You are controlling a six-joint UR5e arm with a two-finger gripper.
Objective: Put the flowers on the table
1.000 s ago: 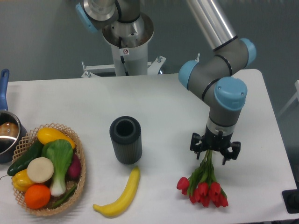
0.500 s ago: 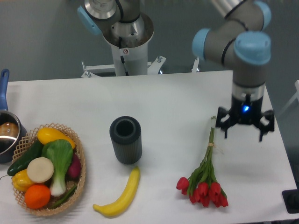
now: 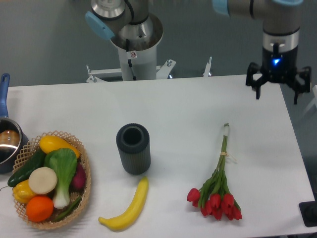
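Observation:
The flowers, a bunch of red tulip buds on tied green stems, lie flat on the white table at the front right, buds toward the front edge and stem ends pointing back. My gripper hangs well above and behind them, over the table's back right corner. Its fingers are spread apart and hold nothing.
A dark ribbed cylindrical vase stands upright mid-table. A banana lies in front of it. A wicker basket of vegetables and fruit sits at the front left, with a pot behind it. The robot base is at the back.
The gripper has let go of the stems and risen up and back to the right, away from the flowers. The flowers stay lying on the table.

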